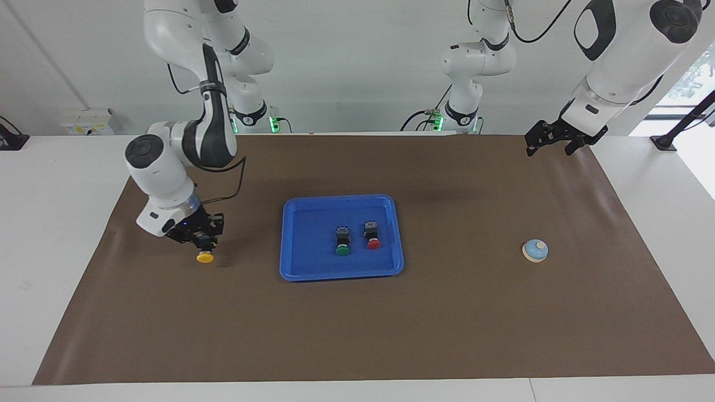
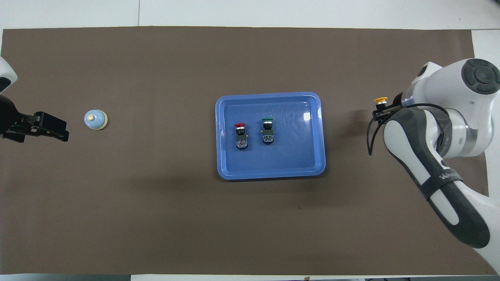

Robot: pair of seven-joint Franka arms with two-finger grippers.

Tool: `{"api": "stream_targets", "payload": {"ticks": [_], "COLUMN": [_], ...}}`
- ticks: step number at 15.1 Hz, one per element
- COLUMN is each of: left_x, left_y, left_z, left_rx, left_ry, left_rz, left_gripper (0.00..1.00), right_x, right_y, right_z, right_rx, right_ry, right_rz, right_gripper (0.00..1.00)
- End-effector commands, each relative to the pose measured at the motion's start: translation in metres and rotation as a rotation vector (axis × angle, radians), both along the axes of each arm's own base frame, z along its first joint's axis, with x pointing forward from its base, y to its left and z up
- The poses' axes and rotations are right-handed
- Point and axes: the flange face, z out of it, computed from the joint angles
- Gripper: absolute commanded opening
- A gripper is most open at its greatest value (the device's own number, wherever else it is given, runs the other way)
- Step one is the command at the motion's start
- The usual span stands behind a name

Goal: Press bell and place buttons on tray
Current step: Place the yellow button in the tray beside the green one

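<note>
The blue tray (image 1: 301,262) lies mid-mat and shows in the overhead view (image 2: 308,156) too. In it lie the green button (image 1: 342,245) (image 2: 267,128) and the red button (image 1: 373,239) (image 2: 240,134), side by side. My right gripper (image 1: 204,241) (image 2: 383,111) is low over the mat toward the right arm's end, shut on the black body of the yellow button (image 1: 205,257) (image 2: 380,100). The light blue bell (image 1: 535,250) (image 2: 95,119) stands toward the left arm's end. My left gripper (image 1: 550,149) (image 2: 58,130) waits raised beside it, open and empty.
A brown mat (image 1: 447,324) covers the white table. Nothing else lies on it.
</note>
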Motion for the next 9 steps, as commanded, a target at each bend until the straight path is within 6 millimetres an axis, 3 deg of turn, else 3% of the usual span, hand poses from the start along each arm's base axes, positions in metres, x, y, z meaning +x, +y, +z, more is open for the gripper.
{"api": "stream_targets", "payload": {"ticks": [1,4,5,9], "left_x": [-0.001,-0.001,-0.001,-0.001], "left_y": [0.002,0.002,0.002,0.002], "left_z": [0.004,0.004,0.004,0.005], "left_rx": [0.012,0.012,0.012,0.012], "left_ry": [-0.017,-0.017,-0.017,-0.018], "left_rz": [0.005,0.005,0.005,0.005], "left_gripper": [1.0,1.0,1.0,1.0], "right_x": [-0.003,-0.011,-0.014,-0.02], "right_y": [0.074,0.157,0.178,0.213], "right_z": [0.009,0.004,-0.007,-0.041], "right_rx": [0.001,0.004,0.003,0.018], "right_ry": [-0.009,0.002,0.009,0.005], "right_rz": [-0.059,-0.144,-0.17,-0.211], "right_gripper": [0.0,0.0,0.0,0.0]}}
